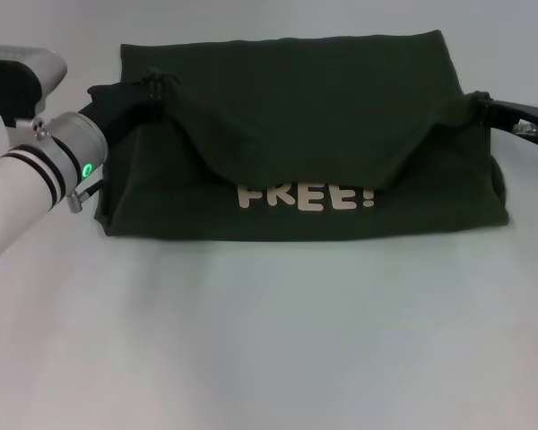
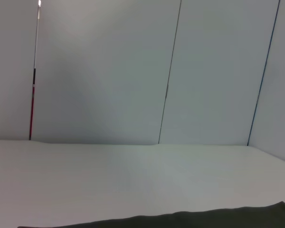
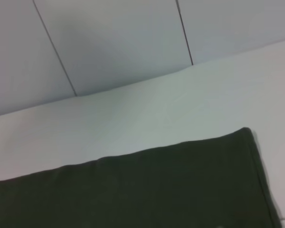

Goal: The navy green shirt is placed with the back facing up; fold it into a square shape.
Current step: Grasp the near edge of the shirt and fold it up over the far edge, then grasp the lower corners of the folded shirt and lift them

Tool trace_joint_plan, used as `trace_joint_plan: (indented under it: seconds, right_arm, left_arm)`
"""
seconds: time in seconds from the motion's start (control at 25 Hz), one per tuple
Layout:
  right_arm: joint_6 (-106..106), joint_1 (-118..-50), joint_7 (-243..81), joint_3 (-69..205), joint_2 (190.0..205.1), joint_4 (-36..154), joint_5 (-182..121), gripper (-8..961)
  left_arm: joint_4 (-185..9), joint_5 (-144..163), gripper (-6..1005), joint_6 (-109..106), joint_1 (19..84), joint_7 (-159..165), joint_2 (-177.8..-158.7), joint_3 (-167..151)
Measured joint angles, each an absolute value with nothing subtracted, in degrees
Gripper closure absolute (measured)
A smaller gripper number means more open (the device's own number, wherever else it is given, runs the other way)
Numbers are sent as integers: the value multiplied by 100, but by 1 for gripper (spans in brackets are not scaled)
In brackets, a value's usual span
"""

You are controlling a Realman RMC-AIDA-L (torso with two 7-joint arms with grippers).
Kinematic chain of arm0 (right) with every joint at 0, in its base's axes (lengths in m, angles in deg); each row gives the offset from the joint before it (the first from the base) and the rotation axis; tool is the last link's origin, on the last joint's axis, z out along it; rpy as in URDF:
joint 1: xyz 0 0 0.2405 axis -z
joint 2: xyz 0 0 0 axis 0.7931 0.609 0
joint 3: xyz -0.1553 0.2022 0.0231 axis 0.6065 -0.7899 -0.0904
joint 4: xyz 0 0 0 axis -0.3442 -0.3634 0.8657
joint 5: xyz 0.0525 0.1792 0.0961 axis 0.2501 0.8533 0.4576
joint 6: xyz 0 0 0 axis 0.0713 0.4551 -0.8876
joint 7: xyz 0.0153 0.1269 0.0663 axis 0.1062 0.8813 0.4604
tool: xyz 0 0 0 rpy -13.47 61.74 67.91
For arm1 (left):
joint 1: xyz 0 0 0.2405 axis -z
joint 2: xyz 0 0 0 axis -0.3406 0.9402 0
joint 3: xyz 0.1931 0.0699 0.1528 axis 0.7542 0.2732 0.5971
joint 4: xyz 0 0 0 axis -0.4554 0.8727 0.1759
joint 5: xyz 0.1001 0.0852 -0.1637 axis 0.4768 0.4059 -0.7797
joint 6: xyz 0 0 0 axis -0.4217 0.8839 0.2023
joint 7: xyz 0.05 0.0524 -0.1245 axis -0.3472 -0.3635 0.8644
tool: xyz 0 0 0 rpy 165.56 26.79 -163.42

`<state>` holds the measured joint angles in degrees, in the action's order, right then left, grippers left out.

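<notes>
The shirt [image 1: 296,98] lies mid-table [image 1: 269,340], its near fold lifted and sagging over cream lettering [image 1: 305,195]. The left gripper [image 1: 152,90], at 9 o'clock, and the right gripper [image 1: 481,106], at 3 o'clock, each pinch 1 raised corner, arms reaching inward.

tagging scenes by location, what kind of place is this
Probably a lab or test cell: a bare white table, plain grey panelled walls, and only the navy green shirt, pinched by the left gripper and right gripper.
</notes>
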<state>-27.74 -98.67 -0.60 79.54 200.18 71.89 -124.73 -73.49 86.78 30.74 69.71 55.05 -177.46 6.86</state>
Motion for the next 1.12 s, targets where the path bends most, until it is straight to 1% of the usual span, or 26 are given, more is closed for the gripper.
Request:
trace_joint_plan:
  seconds: [0.12, 0.36, 0.56, 0.76, 0.8, 0.88, 1.0, 1.12]
  right_arm:
    - [-2727, -9870, -61, 7984, 20043, 7189, -12480, 868]
    - [-2782, -9845, -64, 8183, 20062, 7293, -12474, 866]
    - [-3024, -9735, 33, 8150, 20113, 7684, -12432, 646]
    - [-3614, -9561, 273, 8173, 20127, 8129, -12204, 462]
    - [-3735, -9530, 347, 8177, 20115, 8199, -12196, 425]
    - [-3939, -9475, 520, 8226, 20079, 8267, -12203, 357]
    - [-4226, -9340, 903, 8544, 19981, 8326, -12220, 255]
    - [-4658, -9118, 1369, 8953, 19853, 8431, -12220, 258]
  left_arm:
    - [-7352, 8704, 958, 3079, 6968, 5502, -17742, 747]
    - [-7307, 8672, 757, 3064, 6929, 5523, -17738, 831]
    - [-6915, 8605, 653, 3218, 6701, 6012, -17733, 821]
    - [-6418, 8592, 549, 3967, 6318, 6702, -17732, 839]
    - [-6331, 8590, 528, 4134, 6240, 6796, -17733, 838]
    - [-6251, 8586, 432, 4354, 6131, 6877, -17734, 841]
    - [-6225, 8605, 288, 4543, 6012, 6923, -17730, 867]
    - [-6189, 8623, 259, 4785, 5807, 7006, -17724, 1029]
